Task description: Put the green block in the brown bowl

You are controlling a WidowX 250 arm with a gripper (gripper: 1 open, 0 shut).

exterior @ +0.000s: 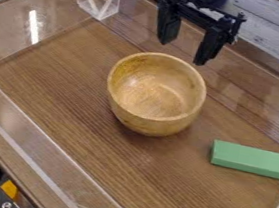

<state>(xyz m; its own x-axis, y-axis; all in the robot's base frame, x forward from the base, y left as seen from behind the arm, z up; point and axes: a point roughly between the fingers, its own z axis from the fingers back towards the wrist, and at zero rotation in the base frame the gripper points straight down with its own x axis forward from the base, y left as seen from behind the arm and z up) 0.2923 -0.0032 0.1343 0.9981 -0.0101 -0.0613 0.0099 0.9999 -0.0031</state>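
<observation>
Gripper (190, 42) hangs behind the brown bowl (156, 95), fingers spread, apparently gripping nothing. Green block (250, 160) lies flat on the wooden table (63, 93), right of bowl, apart.

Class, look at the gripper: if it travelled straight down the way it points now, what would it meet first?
Probably bare table just behind the brown bowl, or the bowl's far rim; depth is unclear. The open gripper is nowhere near the green block.

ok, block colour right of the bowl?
Plain matte green block, seen in the only camera view, beside the brown bowl.
</observation>
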